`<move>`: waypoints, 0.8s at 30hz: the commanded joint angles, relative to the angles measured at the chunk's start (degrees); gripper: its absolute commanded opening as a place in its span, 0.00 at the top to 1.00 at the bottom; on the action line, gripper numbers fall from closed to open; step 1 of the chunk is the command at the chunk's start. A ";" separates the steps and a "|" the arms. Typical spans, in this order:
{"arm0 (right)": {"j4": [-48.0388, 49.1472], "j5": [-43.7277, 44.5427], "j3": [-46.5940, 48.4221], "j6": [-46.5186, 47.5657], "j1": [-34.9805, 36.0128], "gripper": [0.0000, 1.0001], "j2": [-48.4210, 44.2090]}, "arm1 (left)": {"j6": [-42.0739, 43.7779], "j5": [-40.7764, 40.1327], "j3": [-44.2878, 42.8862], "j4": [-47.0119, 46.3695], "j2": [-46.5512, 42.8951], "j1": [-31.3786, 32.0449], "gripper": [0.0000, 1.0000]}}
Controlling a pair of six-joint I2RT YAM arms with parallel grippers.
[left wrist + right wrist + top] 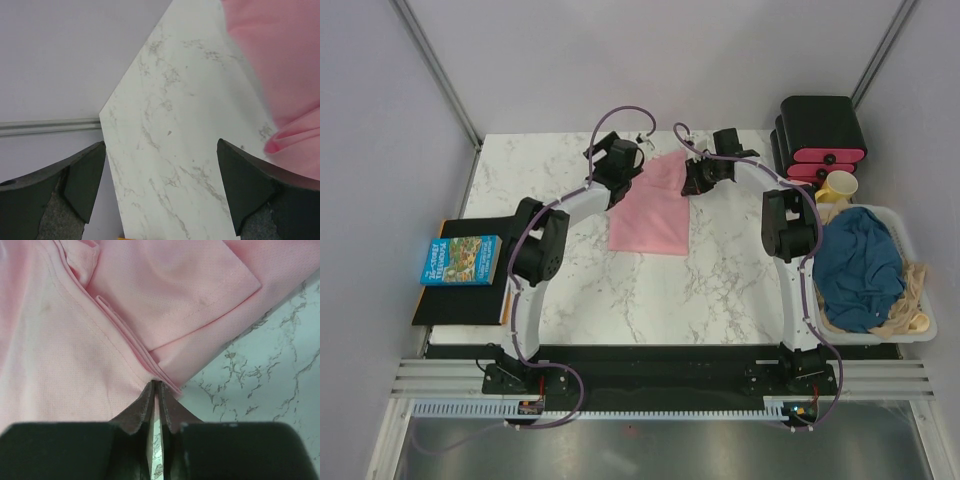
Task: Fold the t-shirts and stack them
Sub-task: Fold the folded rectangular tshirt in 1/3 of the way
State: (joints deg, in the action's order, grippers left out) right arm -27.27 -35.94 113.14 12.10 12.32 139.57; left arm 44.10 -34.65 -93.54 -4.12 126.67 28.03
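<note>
While both arms reach across to the far half of the table (720, 290), each is bent at the elbow with its wrist pitched down toward the marble. The left gripper (161, 145) hangs with its jaws spread wide and nothing between them. Bare marble fills the gap, with the table's corner and a grey wall beyond. Its right finger (247, 182) sits just beside the pink shirt (655, 210). A rolled edge of cloth shows close to that fingertip, and contact cannot be told from this view.

The right gripper (156, 385) points down at the shirt's far right side. Its fingers are nearly together with only a thin slit between them, and the tips meet the edge of several folded layers. Whether any cloth is pinched there cannot be told. Just past the tips a sleeve (200, 295) with a stitched hem lies folded over the body, and marble shows to the right.

The pink shirt lies flat on the table as a folded, roughly rectangular shape. Its far end sits between the 2 grippers and its near edge lies toward the table's middle.

The teal shirt (860, 262) lies crumpled in a white basket (912, 248) at the table's right edge, beside the right arm's elbow and well apart from both grippers. Tan cords (910, 292) lie next to it in the basket. Behind the basket stands a yellow mug (838, 186), then black boxes (820, 135) with pink fronts at the far right corner. At the left edge a book (460, 258) rests on a black mat (455, 298), near the left arm's elbow.
</note>
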 commanded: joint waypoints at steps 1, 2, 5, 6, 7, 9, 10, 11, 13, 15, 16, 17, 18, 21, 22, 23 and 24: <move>-2.00 3.24 -0.99 1.61 0.51 0.81 -2.89 | 3.10 -1.47 2.04 -6.33 -6.35 -2.36 0.00; -2.00 3.60 -0.99 1.87 0.52 0.70 -3.33 | 2.93 -1.29 2.13 -6.51 -6.87 -2.72 0.00; -2.26 4.83 -1.08 2.49 0.52 0.52 -5.44 | 2.84 -0.59 2.92 -6.69 -9.42 -3.77 0.00; -2.53 5.00 -1.17 3.28 0.60 0.48 -6.14 | 3.01 -0.50 3.53 -6.78 -10.21 -3.95 0.00; -2.70 5.53 -1.69 3.81 0.69 0.43 -7.98 | 3.62 -0.50 4.15 -6.69 -11.78 -4.21 0.00; -3.31 8.07 -2.75 6.69 1.21 0.37 -10.09 | 4.07 0.37 7.29 -6.69 -14.42 -4.48 0.00; -3.58 9.13 -4.14 7.93 1.57 0.31 -12.37 | 4.42 0.72 8.53 -6.69 -17.05 -4.74 0.00; -4.28 10.88 -4.77 9.51 1.92 0.27 -13.52 | 4.68 1.42 9.85 -6.69 -18.29 -4.83 0.00; -7.52 12.82 -6.61 15.48 3.50 0.25 -16.42 | 5.73 1.96 13.72 -6.78 -20.93 -5.00 0.00; -11.21 16.42 -8.37 20.14 5.95 0.25 -19.49 | 6.61 1.87 17.14 -6.78 -24.62 -5.27 0.00; -11.93 17.74 -11.68 24.42 7.01 0.25 -20.90 | 6.70 1.78 18.20 -6.60 -25.94 -5.53 0.00; -12.37 18.88 -13.80 26.47 8.24 0.24 -22.39 | 6.70 1.70 19.08 -6.25 -28.39 -5.88 0.00; -12.89 22.20 -16.18 28.40 11.21 0.24 -25.37 | 6.70 1.70 20.57 -5.82 -29.54 -6.32 0.00; -12.72 27.57 -27.67 35.00 17.89 0.23 -31.00 | 6.79 1.52 22.95 -3.88 -33.32 -7.46 0.00; -12.90 28.12 -29.19 35.88 19.40 0.23 -31.98 | 6.79 1.78 23.66 -3.44 -34.38 -7.90 0.00; -12.90 28.56 -30.51 35.98 20.72 0.23 -32.86 | 6.88 1.87 24.27 -3.44 -35.17 -8.08 0.00; -12.64 29.17 -32.70 36.07 23.17 0.23 -34.35 | 7.05 1.96 25.32 -3.44 -36.83 -8.78 0.00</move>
State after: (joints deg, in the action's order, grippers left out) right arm -37.23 -12.73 87.22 40.51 28.97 109.82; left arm 49.08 -33.08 -70.94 -7.49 95.66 21.17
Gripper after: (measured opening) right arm 0.769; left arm 0.993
